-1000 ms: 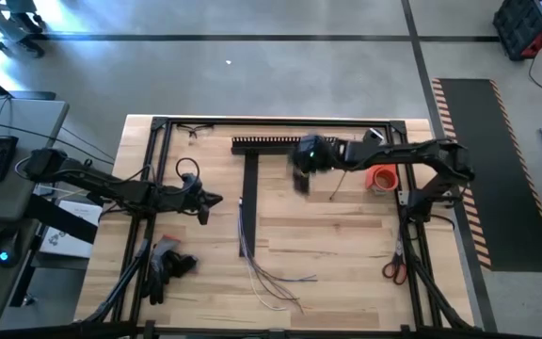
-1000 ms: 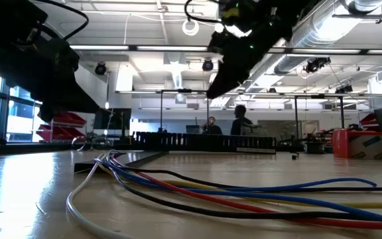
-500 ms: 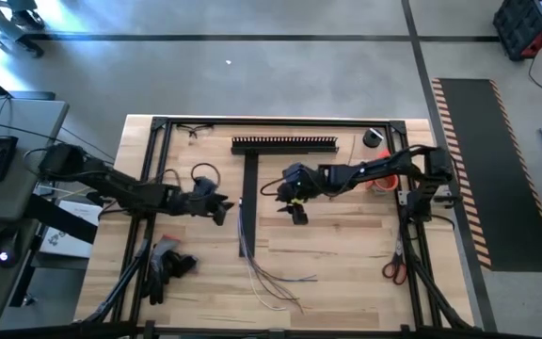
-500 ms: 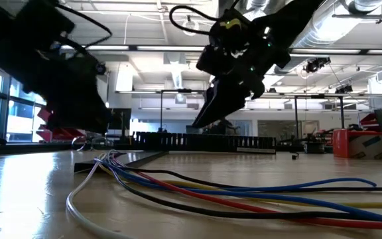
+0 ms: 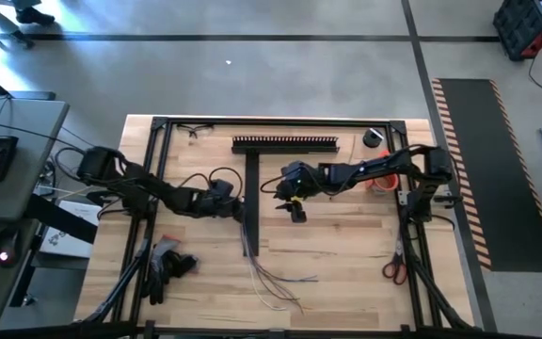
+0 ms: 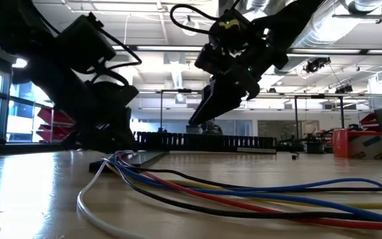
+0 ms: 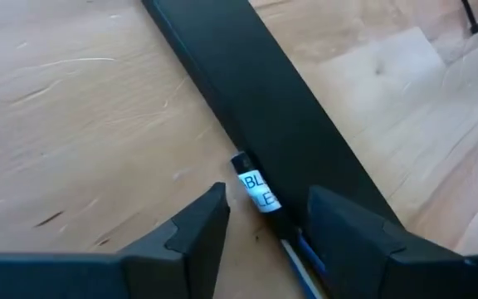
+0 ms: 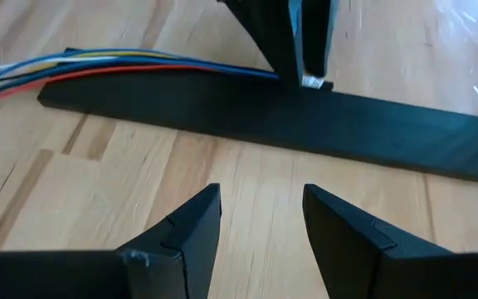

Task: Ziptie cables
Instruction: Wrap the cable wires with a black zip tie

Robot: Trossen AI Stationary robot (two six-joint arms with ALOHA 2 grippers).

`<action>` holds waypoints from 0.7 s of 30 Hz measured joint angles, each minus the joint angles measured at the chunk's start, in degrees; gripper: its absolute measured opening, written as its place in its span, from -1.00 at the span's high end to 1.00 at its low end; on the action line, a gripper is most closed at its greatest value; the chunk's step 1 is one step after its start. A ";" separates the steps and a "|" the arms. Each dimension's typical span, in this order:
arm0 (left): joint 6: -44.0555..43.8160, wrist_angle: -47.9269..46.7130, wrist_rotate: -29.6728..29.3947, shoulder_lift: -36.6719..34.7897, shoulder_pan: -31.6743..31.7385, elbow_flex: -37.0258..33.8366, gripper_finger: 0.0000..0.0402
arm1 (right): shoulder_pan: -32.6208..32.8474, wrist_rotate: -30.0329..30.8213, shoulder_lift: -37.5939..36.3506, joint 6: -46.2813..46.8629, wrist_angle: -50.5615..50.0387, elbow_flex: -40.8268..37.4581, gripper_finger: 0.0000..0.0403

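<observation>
From above, the long rigid black strip that runs down the middle of the pale wooden table is the landmark: the loose bunch of thin pale grey, white and purplish cables has its gathered end against the strip's left side and fans out past the strip's near end, so its long axis follows the strip. The left gripper sits right at that left side, while the right gripper hangs on the strip's other side, a little apart, making the left arm the nearer one. An orange cup-like container stands well to the right of the strip (its contents cannot be made out). At table level, the cables (here showing red, blue, yellow and white strands) stretch across the foreground from their bunched end, where the left gripper comes down onto them; the right gripper hovers above the table. Through the left wrist camera, the left gripper stands with fingers parted, straddling the white-labelled cable end beside the strip, not yet closed on it. Through the right wrist camera, the right gripper is spread and empty, facing the strip, with the cables beyond.
</observation>
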 joint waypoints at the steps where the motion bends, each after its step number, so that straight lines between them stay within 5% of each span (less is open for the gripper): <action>1: -0.10 0.00 -0.02 0.06 0.00 0.00 0.27 | 0.00 0.00 0.00 -0.01 -0.01 0.00 0.22; 12: 2.95 -1.35 6.18 0.68 1.81 0.15 0.95 | 0.00 -0.07 0.00 0.24 0.70 0.00 0.22; 21: 5.35 -6.59 4.51 -7.39 1.63 -0.54 1.00 | -0.01 -0.07 -0.01 0.11 2.12 0.00 0.22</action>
